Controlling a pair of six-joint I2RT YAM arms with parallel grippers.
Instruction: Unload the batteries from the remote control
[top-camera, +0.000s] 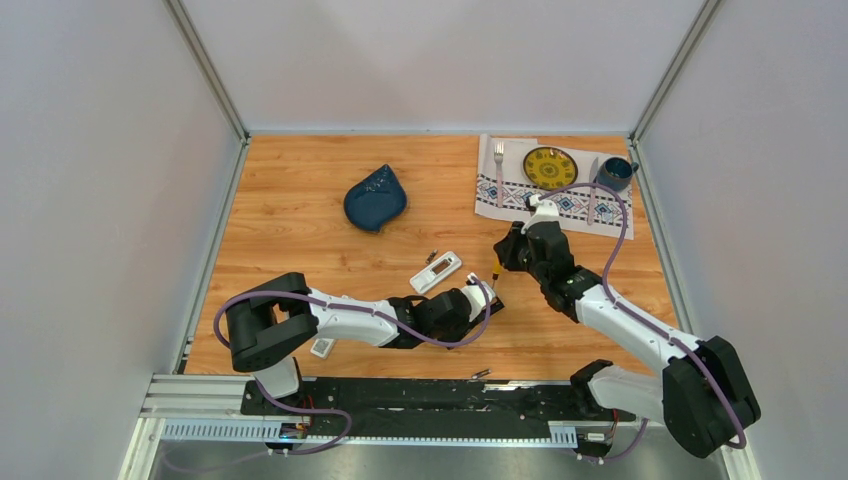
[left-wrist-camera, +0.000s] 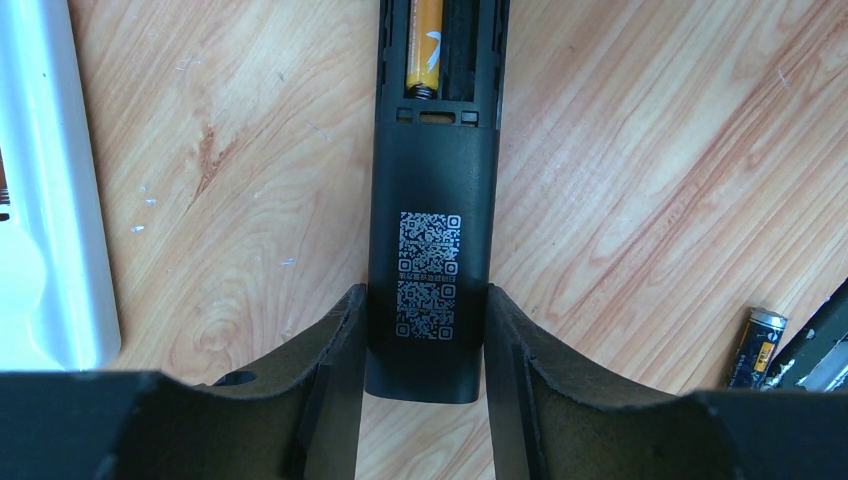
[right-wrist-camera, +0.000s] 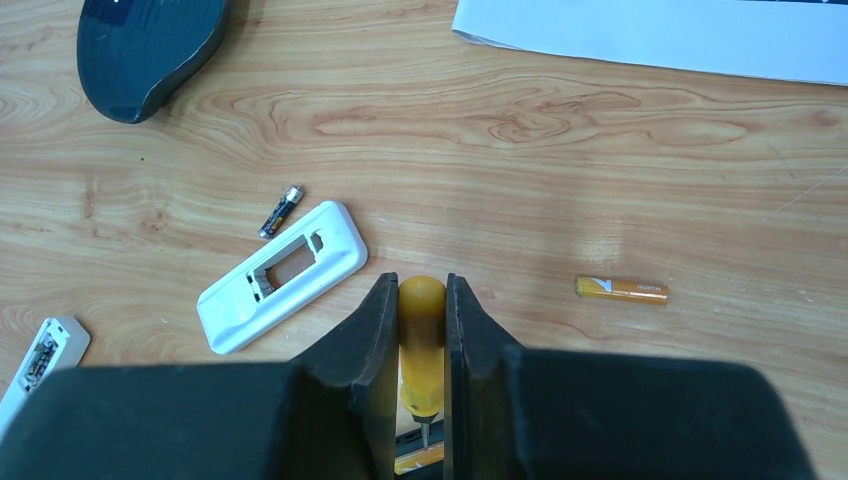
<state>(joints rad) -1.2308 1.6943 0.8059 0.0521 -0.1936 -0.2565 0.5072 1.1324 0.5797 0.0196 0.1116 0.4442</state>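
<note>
My left gripper (left-wrist-camera: 425, 295) is shut on the near end of a black remote (left-wrist-camera: 432, 180) lying back-up on the table, its battery bay uncovered. One orange-gold battery (left-wrist-camera: 424, 50) sits in the bay. My right gripper (right-wrist-camera: 420, 285) is shut on an orange-handled screwdriver (right-wrist-camera: 421, 330), tip down over that bay, where an orange battery (right-wrist-camera: 420, 460) shows. A loose orange battery (right-wrist-camera: 621, 290) lies to its right. A dark battery (right-wrist-camera: 281, 210) lies by the white remote (right-wrist-camera: 285, 275); another dark battery (left-wrist-camera: 757, 345) lies right of the black remote. From above, both grippers (top-camera: 480, 298) (top-camera: 497, 265) meet mid-table.
A blue leaf-shaped dish (top-camera: 375, 198) sits at the back. A patterned cloth (top-camera: 500, 190) at the back right holds a yellow plate (top-camera: 549, 167), cutlery and a blue mug (top-camera: 614, 173). Another white remote (top-camera: 322, 347) lies under the left arm.
</note>
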